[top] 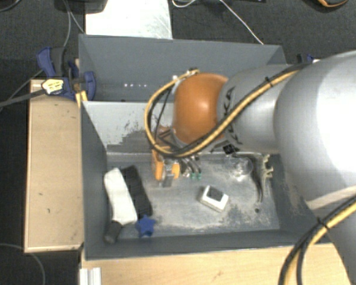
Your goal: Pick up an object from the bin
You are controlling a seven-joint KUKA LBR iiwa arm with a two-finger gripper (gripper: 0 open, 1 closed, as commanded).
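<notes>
My gripper [167, 172] hangs low over the bin floor, left of the middle and near the back wall, under the arm's orange cover. Just to its left and front lies a white oblong block [119, 196] with a black bar [136, 190] alongside it, both running from back left to front right. A small white square box with a dark top [214, 198] rests on the floor to the gripper's front right, apart from it. Nothing shows in the gripper's grasp.
A small blue piece [145, 225] and a dark grey stub [112, 232] lie by the front wall at the left. A clear plastic thing [241, 170] and a slim metal tool [263, 180] lie at the right, partly under the arm.
</notes>
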